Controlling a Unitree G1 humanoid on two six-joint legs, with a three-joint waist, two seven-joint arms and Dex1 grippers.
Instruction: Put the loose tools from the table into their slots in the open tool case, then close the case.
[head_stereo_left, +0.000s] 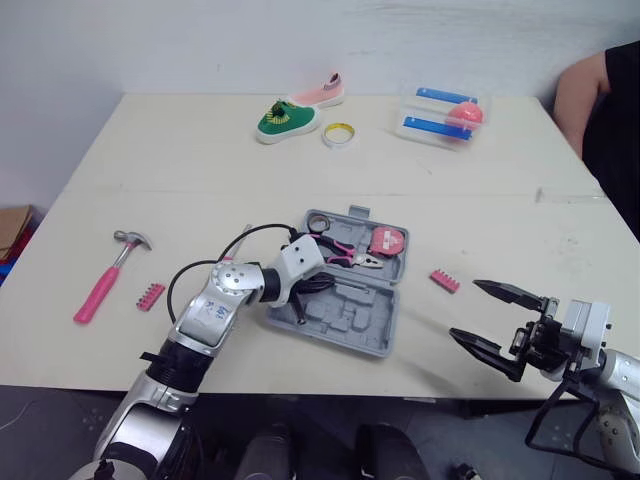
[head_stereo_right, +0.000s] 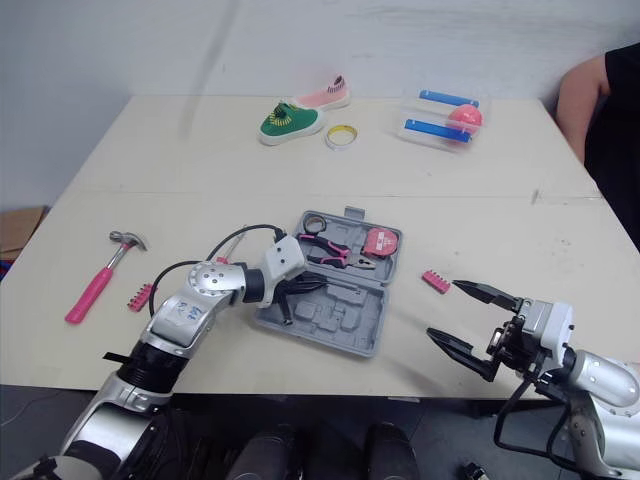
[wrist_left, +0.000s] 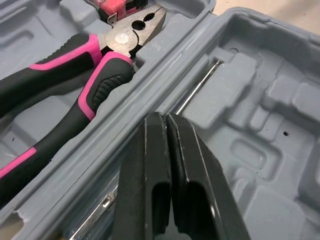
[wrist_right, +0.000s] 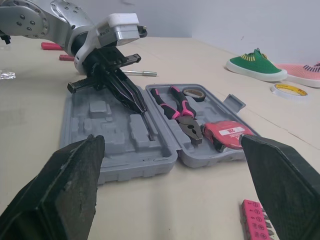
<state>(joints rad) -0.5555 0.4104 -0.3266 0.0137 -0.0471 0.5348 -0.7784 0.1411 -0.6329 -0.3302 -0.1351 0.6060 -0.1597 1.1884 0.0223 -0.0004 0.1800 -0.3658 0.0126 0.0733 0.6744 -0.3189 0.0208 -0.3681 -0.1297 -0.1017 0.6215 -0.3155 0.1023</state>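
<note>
Looking down at mid-frame, your left gripper (wrist_right: 140, 106) sits in the open tool case (head_stereo_left: 352, 322) with its fingers pressed together over a thin metal shaft (wrist_left: 200, 85) in the case's lower half (can't tell if it's actually pinched). Your right gripper (head_stereo_left: 466, 309) hangs wide open at lower right, near a pink bit strip (head_stereo_left: 445, 281). The hammer (head_stereo_left: 108, 278) and a second bit strip (head_stereo_left: 150, 296) lie loose at the left.

Left claw (wrist_left: 166, 117) hides part of the metal shaft (wrist_left: 199, 87); person (head_stereo_left: 612, 110) cut off.
</note>
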